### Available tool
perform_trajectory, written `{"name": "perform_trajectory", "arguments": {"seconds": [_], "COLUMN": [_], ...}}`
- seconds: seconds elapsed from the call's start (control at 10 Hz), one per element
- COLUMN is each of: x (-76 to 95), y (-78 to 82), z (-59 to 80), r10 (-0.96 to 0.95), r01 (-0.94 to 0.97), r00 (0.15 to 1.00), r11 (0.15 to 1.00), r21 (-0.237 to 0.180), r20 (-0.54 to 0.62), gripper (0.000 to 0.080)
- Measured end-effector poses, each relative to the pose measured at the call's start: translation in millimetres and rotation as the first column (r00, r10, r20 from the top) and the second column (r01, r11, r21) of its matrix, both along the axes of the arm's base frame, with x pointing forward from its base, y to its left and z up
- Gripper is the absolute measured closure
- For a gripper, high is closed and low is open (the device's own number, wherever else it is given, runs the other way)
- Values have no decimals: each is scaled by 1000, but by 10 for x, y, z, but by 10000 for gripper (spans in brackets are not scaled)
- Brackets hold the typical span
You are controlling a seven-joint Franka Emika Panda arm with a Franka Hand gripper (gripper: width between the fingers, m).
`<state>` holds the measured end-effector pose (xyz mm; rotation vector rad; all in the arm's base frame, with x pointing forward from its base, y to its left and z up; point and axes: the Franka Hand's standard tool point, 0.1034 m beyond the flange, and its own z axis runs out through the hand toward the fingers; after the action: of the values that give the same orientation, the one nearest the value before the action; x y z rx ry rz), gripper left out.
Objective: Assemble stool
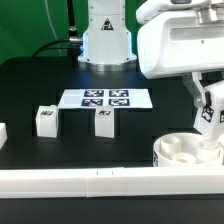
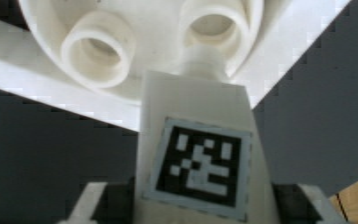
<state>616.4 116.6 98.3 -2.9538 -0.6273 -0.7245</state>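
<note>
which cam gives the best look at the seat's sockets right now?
Wrist view: the seat is close up, with two sockets open and sharp just beyond the held leg. The exterior view shows the whole seat, but small; its sockets read only as shallow hollows, with the leg partly in front.

The held leg (image 2: pixel 197 110) fills my jaws. Just beyond its tip the seat (image 1: pixel 186 150) blocks the way, with the rail (image 1: pixel 100 182) beside it. Well off to one side I see a loose leg (image 1: pixel 104 121) and a farther leg (image 1: pixel 46 120), with bare tabletop (image 1: pixel 150 120) between them and the jaws.
</note>
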Motion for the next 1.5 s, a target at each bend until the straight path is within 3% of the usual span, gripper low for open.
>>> {"name": "perform_trajectory", "arguments": {"seconds": [1.0, 1.5], "x": [-135, -94], "y": [46, 41], "z": [-169, -170], "r10": [2, -2], "r01": [-2, 2], "r00": [999, 1000], "r11": [1000, 1000], "r21": [1, 6], "r20": [-34, 4], "gripper": [475, 475]}}
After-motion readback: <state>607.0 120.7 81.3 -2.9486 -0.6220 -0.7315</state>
